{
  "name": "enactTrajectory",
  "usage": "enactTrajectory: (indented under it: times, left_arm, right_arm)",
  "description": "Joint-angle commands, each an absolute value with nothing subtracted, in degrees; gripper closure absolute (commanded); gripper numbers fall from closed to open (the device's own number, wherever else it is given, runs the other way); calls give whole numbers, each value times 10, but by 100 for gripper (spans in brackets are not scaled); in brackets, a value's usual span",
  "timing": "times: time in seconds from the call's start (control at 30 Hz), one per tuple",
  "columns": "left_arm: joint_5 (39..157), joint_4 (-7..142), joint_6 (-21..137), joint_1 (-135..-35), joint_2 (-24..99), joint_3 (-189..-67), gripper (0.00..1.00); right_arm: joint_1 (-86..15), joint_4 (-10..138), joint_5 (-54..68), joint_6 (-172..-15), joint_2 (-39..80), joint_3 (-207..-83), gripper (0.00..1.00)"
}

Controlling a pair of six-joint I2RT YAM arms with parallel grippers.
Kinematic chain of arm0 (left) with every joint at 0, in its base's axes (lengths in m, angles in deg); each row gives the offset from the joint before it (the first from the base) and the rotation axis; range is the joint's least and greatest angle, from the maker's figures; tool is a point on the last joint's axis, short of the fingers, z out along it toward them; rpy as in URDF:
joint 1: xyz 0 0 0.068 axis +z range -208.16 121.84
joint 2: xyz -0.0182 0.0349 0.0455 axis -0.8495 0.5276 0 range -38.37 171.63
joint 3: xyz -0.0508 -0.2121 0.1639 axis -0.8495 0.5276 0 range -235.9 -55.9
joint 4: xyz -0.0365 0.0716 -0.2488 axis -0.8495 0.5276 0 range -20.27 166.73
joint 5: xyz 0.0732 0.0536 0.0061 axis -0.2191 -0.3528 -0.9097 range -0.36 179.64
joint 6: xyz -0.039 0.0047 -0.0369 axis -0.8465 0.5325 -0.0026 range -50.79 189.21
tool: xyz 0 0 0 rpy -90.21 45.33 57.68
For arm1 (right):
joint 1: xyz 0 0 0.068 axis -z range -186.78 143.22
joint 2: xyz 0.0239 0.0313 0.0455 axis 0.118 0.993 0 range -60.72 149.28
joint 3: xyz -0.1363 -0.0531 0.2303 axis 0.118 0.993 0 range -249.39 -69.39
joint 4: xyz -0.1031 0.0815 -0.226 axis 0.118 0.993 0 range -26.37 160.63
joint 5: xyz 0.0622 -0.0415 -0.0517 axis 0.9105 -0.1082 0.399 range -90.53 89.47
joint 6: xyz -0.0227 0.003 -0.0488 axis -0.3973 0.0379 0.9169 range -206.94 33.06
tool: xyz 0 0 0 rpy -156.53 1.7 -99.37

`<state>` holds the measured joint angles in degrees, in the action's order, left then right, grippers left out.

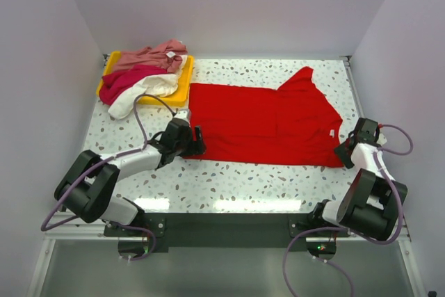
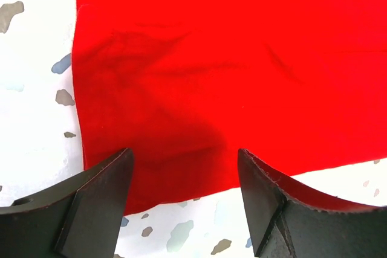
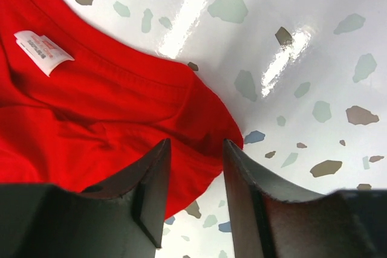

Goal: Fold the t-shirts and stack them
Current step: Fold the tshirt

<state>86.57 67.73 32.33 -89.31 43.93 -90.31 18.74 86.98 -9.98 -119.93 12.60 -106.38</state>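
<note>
A bright red t-shirt (image 1: pixel 264 123) lies spread flat across the middle of the table, one sleeve pointing to the back. My left gripper (image 1: pixel 197 140) is low at the shirt's near left corner. In the left wrist view it (image 2: pixel 184 155) is open, its jaws straddling the hem of the red cloth (image 2: pixel 230 58). My right gripper (image 1: pixel 345 149) sits at the shirt's right edge. In the right wrist view it (image 3: pixel 196 144) has its jaws narrowly apart, a bunched fold of red cloth (image 3: pixel 91 119) between them. A dusty pink t-shirt (image 1: pixel 149 55), a crimson-magenta one (image 1: pixel 125 80) and a cream-white one (image 1: pixel 142 94) lie heaped at the back left.
The heap rests on a shallow yellow tray (image 1: pixel 182 92), with the cream shirt spilling over its near edge onto the speckled table (image 1: pixel 236 182). A white neck label (image 3: pixel 42 51) shows inside the red collar. White walls close in the left, back and right sides.
</note>
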Motion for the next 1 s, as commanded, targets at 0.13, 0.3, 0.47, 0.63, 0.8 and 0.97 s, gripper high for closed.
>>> enactTrajectory:
  times: [0.13, 0.3, 0.47, 0.63, 0.8, 0.97]
  left_arm:
    - [845, 678, 312, -894, 427, -884, 26]
    - [845, 694, 313, -894, 418, -886, 25]
    - [837, 724, 316, -894, 407, -896, 25]
    - [838, 734, 316, -894, 395, -901, 25]
    - [838, 743, 319, -894, 389, -905, 25]
    - [842, 740, 317, -894, 392, -906, 25]
  right_arm:
    - [190, 874, -116, -1179, 122, -1065, 82]
    - [191, 877, -127, -1161, 134, -1071, 100]
    - [191, 884, -133, -1156, 127, -1072, 100]
    - [190, 905, -148, -1149, 90, -1074, 85]
    - [190, 916, -105, -1150, 73, -1069, 65]
    - [190, 918, -80, -1162, 69, -1057, 55]
